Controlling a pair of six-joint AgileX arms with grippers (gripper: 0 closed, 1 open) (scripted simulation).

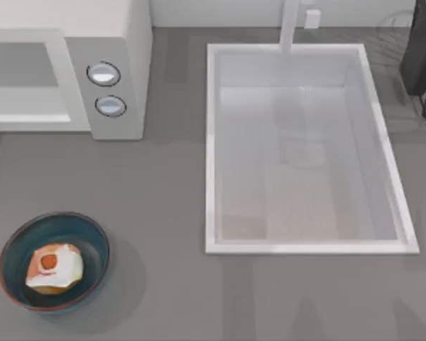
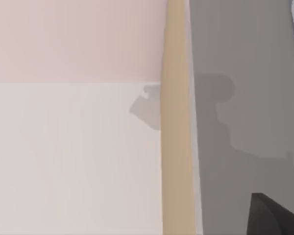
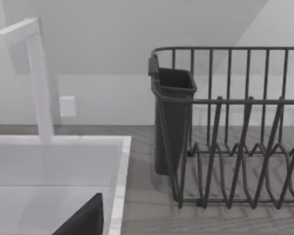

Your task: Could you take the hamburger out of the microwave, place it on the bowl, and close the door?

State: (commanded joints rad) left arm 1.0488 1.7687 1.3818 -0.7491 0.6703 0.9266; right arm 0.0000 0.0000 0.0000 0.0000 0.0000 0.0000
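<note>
The hamburger (image 1: 53, 268), whitish and tan with an orange-red spot on top, lies inside the blue bowl (image 1: 57, 226) at the table's front left. The white microwave (image 1: 131, 42) stands at the back left, its two round dials (image 1: 104, 73) facing forward. Its door (image 1: 60, 78) is still open, and the front opening shows the grey and white inside. A dark bit of my left gripper (image 2: 274, 218) shows in the left wrist view, near a pale wall and a tan strip (image 2: 175, 122). A dark bit of my right gripper (image 3: 85, 220) shows over the sink's edge in the right wrist view.
A large white sink (image 1: 211, 142) with a white faucet (image 1: 290, 25) fills the middle and right of the table. A dark wire dish rack (image 3: 235, 127) with a dark cutlery holder (image 3: 172, 117) stands at the back right (image 1: 422, 57). Bare grey counter lies between bowl and sink.
</note>
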